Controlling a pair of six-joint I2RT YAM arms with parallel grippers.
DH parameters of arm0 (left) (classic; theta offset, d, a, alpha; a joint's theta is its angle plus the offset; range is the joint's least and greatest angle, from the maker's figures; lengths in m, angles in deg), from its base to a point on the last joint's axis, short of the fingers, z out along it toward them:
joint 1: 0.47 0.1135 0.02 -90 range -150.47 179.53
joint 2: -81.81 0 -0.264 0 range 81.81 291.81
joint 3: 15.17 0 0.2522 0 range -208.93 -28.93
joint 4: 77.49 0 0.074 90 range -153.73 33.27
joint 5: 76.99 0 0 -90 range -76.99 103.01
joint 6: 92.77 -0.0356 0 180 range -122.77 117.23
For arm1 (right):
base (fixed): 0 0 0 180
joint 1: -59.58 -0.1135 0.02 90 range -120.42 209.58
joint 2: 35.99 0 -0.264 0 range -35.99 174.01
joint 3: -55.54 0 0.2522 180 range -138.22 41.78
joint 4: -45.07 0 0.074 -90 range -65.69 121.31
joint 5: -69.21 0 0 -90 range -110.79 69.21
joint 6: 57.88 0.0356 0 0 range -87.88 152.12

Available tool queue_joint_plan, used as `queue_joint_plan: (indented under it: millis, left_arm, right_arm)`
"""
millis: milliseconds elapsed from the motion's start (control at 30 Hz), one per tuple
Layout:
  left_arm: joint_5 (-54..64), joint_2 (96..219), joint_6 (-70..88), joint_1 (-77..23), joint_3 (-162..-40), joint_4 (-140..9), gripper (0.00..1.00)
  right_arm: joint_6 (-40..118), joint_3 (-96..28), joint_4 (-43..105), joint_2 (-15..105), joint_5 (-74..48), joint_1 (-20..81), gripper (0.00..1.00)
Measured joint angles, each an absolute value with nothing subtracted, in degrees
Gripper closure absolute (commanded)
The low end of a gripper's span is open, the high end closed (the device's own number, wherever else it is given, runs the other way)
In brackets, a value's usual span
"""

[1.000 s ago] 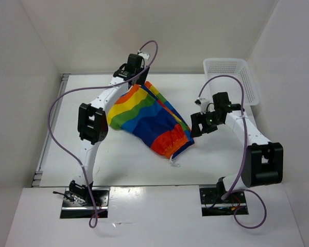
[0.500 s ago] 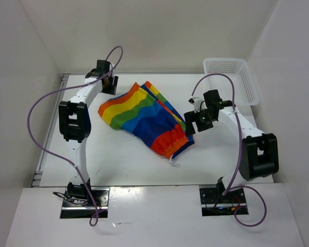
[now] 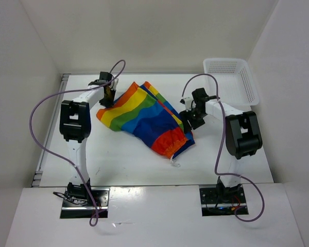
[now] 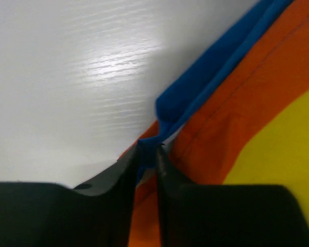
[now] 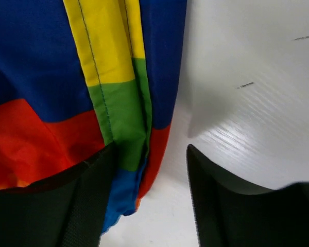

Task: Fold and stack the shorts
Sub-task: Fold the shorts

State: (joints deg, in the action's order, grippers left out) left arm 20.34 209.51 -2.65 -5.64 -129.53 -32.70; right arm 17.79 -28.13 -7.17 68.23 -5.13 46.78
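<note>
two tools work one pair of shorts, which lies rumpled mid-counter. our left tool is clenched on a far-left hem corner; our right tool is spread wide, straddling the right edge. we judge the fold barely begun: next, the right must pinch cloth. white counter, white walls, mesh basket far right.
</note>
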Motion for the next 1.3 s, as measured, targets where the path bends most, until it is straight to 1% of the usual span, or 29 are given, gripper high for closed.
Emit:
queue_joint_plan:
  millis: [33,67,133,167,200,267,400,433,467,500,533,600,633,667,700,767,800,900,967,1033,1100,1167,1300]
  left_arm:
    - [20.0,209.3,-2.5,-5.7,-128.9,-33.1,0.88]
    - [19.4,208.9,-2.5,-5.7,-128.2,-33.4,0.94]
    - [18.8,207.2,-2.6,-5.9,-125.3,-34.2,1.00]
    - [18.7,205.9,-2.5,-5.9,-123.4,-34.6,1.00]
    - [18.7,204.4,-2.6,-5.9,-121.0,-34.3,1.00]
    - [18.9,200.9,-2.6,-5.9,-116.0,-33.1,1.00]
    - [19.0,193.6,-2.6,-5.1,-106.8,-26.4,1.00]
    - [19.0,191.7,-2.6,-5.0,-104.7,-24.8,1.00]
    - [18.7,190.0,-2.6,-4.8,-102.9,-23.0,1.00]
    - [18.3,188.3,-2.6,-4.7,-101.3,-20.7,0.93]
    - [18.0,186.6,-2.5,-4.6,-99.9,-19.0,0.86]
    - [17.6,183.8,-2.7,-4.6,-98.4,-16.2,0.67]
    - [17.5,182.5,-2.8,-4.5,-98.2,-15.4,0.52]
    - [17.5,181.3,-2.8,-4.5,-98.2,-15.3,0.44]
    - [17.6,180.1,-2.7,-4.4,-98.5,-15.6,0.39]
    - [17.8,178.3,-2.7,-4.2,-99.9,-16.6,0.32]
    - [17.9,177.8,-2.6,-4.1,-101.2,-17.5,0.30]
    - [18.1,177.4,-2.6,-4.0,-105.6,-22.9,0.30]
    - [18.0,179.0,-2.6,-3.9,-109.4,-25.4,0.30]
    - [17.3,182.1,-2.6,-3.9,-113.0,-27.3,0.30]
    - [15.9,186.6,-2.6,-3.9,-116.3,-29.4,0.30]
    - [14.2,190.6,-2.6,-3.9,-118.1,-30.9,0.30]
    - [12.8,196.6,-2.6,-4.0,-120.0,-31.9,0.29]
  right_arm:
    - [17.4,-28.3,-7.2,69.1,-5.3,46.7,0.49]
    - [17.1,-28.6,-7.2,69.8,-5.3,46.6,0.64]
    - [16.5,-29.7,-7.2,70.8,-5.5,46.6,0.78]
    - [16.1,-30.3,-7.2,71.1,-5.7,46.5,0.84]
    - [15.9,-31.0,-7.2,71.4,-6.0,46.4,0.93]
    - [15.2,-33.0,-7.0,72.1,-6.8,46.2,0.99]
    - [12.7,-37.8,-6.6,73.9,-8.7,44.7,1.00]
    - [11.8,-39.2,-6.6,74.5,-9.5,43.9,0.97]
    - [11.0,-40.5,-6.2,75.2,-10.1,42.9,0.83]
    - [10.3,-41.6,-5.8,75.7,-10.7,41.8,0.50]
    - [9.4,-42.9,-5.7,76.3,-11.3,40.4,0.42]
    - [8.2,-45.0,-5.1,77.2,-12.0,38.1,0.27]
    - [7.8,-45.9,-4.8,77.6,-12.3,37.2,0.25]
    - [7.5,-46.8,-4.5,77.9,-12.6,36.2,0.22]
    - [7.3,-47.3,-4.2,78.0,-12.8,35.5,0.20]
    - [6.9,-48.2,-4.0,78.0,-13.5,34.8,0.18]
    - [6.7,-48.5,-3.7,78.0,-14.4,34.8,0.18]
    - [5.4,-48.7,-2.9,77.9,-16.4,35.2,0.18]
    - [4.6,-48.4,-2.8,77.6,-17.4,35.5,0.22]
    - [3.8,-47.2,-2.6,76.6,-18.1,35.6,0.25]
    - [2.9,-45.0,-2.6,74.9,-18.9,35.6,0.25]
    - [2.3,-42.4,-2.5,72.9,-19.6,35.9,0.28]
    - [1.7,-38.5,-3.2,69.0,-19.7,37.3,0.28]
